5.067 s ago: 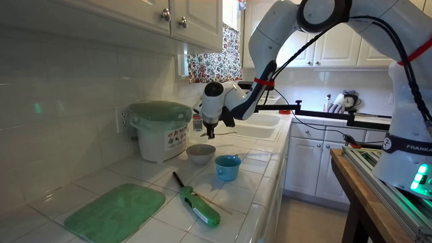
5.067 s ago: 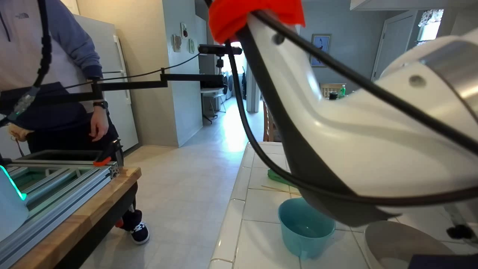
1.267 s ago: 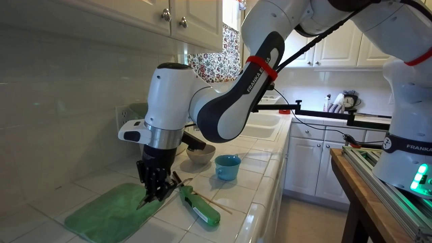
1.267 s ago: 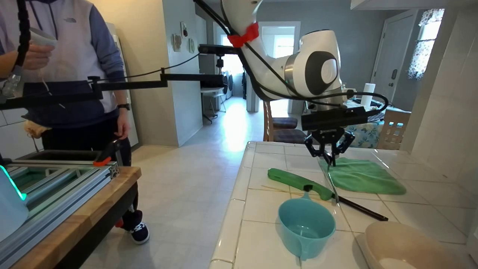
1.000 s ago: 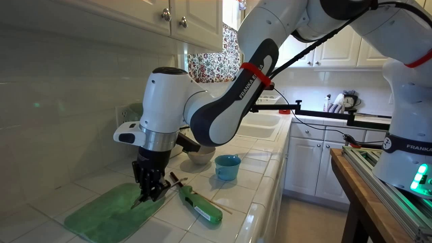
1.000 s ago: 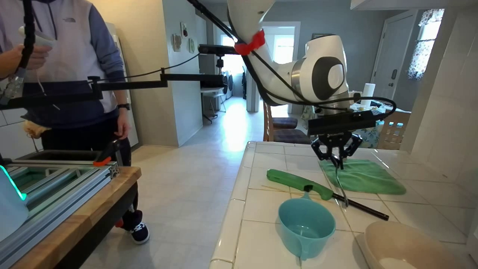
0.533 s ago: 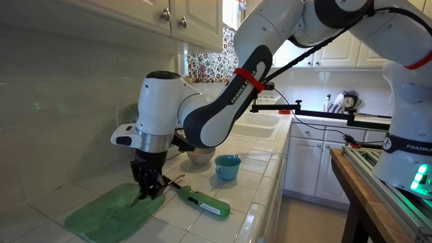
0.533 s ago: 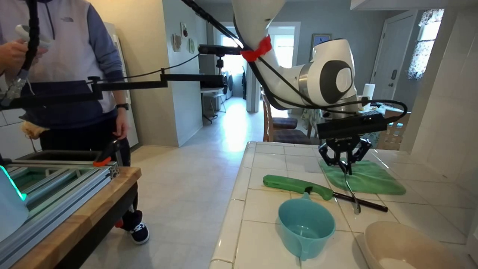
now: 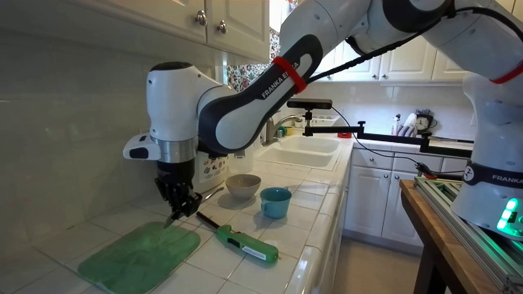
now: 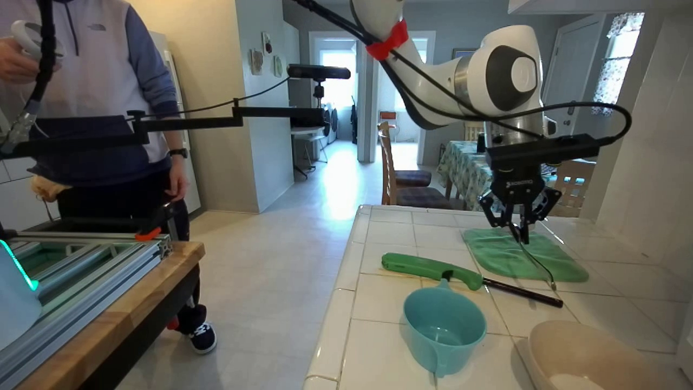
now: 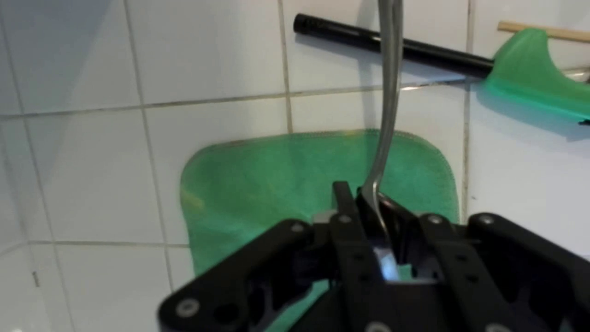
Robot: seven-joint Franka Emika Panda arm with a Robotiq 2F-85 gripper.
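In an exterior view I see the gripper (image 10: pixel 520 233) hanging right of the middle of the frame, its 2 fingers (image 11: pixel 343 203) pinching a thin metal utensil (image 11: pixel 391 69). What sort of utensil it is, I can't make out. In the wrist view its stem climbs from the gripper, at bottom centre, to the top edge of the frame. Below the gripper a green cloth (image 11: pixel 276 180) lies flat on the tiled counter (image 9: pixel 196 281); whether the utensil touches the cloth I can't tell. A green lighter (image 9: pixel 249 247) lies near the cloth, low in the middle of an exterior view, its black neck pointing up and left; in the wrist view the stem crosses in front of that neck. A thin tan stick (image 11: pixel 567 34) shows beside the lighter, at the upper right. A blue cup (image 9: pixel 276 203) stands around the middle of an exterior view, a grey bowl (image 9: pixel 242 186) just to its left and the sink (image 9: pixel 286 157) higher in the frame. A person (image 10: pixel 97 103) stands at upper left in an exterior view.
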